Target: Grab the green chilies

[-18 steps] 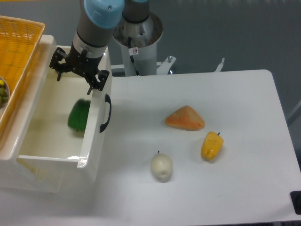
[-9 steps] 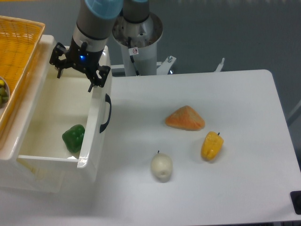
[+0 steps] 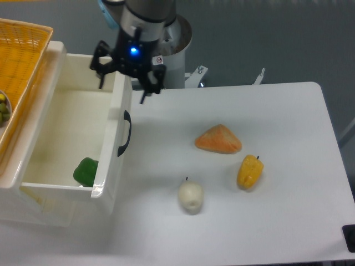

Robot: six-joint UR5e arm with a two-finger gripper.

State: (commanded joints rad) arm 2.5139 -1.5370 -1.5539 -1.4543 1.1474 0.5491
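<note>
Inside the white bin (image 3: 113, 144), the green chilies (image 3: 85, 171) look light, rigid, slippery; grip across lobes, gripper (image 3: 126, 76) fingers spread wide, empty.

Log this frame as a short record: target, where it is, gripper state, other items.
target: green pepper
target location: inside the white bin, near its front corner, partly hidden by the bin wall
gripper: open, empty, above the bin's right wall near its back end, well away from the pepper
on table: orange wedge, yellow pepper, white round item
left edge: yellow basket holding small olive-green fruits
</note>
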